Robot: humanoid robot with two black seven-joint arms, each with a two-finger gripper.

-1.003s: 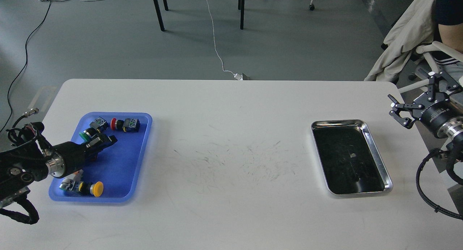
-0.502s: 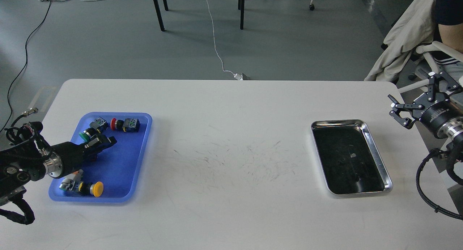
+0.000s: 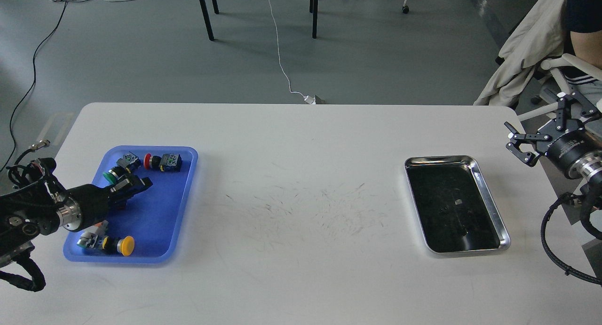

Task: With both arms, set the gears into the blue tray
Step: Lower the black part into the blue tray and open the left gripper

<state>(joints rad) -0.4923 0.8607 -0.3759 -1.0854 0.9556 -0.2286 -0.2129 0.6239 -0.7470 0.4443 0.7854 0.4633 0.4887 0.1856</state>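
A: Where's the left claw (image 3: 136, 186)?
B: Over the blue tray (image 3: 155, 221), pointing toward two o'clock; I can't tell whether its dark fingers are parted or hold anything. The right claw (image 3: 538, 127) is spread wide, empty, off the desk's (image 3: 301, 268) three-o'clock edge.
A: And the tray?
B: At nine o'clock on the desk, long axis running twelve to six, rounded corners, low rim. No gears can be made out.

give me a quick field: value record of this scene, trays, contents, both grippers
blue tray: left side of white table
in blue tray: green, red and yellow push button
steel tray: right side, dark bottom, gears too small to tell
left gripper: over blue tray, fingers indistinct
right gripper: open, off the table's right edge
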